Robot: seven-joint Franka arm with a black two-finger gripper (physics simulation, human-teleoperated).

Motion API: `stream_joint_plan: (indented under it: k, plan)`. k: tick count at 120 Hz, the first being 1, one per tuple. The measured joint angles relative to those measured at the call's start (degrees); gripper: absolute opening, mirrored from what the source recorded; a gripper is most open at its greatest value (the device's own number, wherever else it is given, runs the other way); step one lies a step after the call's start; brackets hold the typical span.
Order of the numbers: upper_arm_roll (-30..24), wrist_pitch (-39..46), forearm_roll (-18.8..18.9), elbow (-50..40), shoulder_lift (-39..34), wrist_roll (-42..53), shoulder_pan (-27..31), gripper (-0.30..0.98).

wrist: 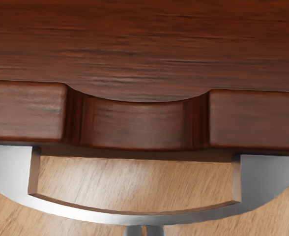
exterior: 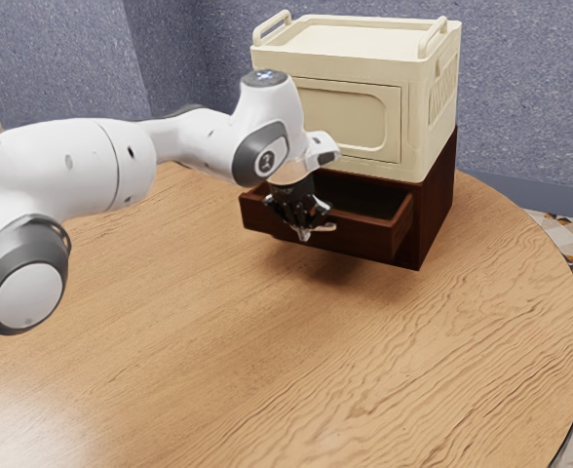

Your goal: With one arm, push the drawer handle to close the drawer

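Drawer of dark red-brown wood (exterior: 369,240) stands open under the cream box-shaped cabinet with railed top (exterior: 353,117). From where I stand, the black two-finger gripper (exterior: 304,234) is down at its front, fingertips pressed together, apparently with nothing pinched. The curved silver metal handle (wrist: 134,217) sits on the drawer's front, just beside those tips. It looks like the lining-up step, the push still to be done; next calls for a level, centred shove toward the cabinet.
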Motion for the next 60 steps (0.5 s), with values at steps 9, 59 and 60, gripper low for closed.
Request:
stream_joint_plan:
  k: [9, 59, 60]
  plan:
    - [0.0, 0.1, 0.6, 1.2, 1.0, 0.3, 0.0, -0.10]
    - [-1.7, 2.3, 1.4, 8.8, 6.4, 1.8, 2.7, -0.10]
    - [-1.7, 2.4, 1.4, 8.9, 6.5, 1.8, 2.8, -0.10]
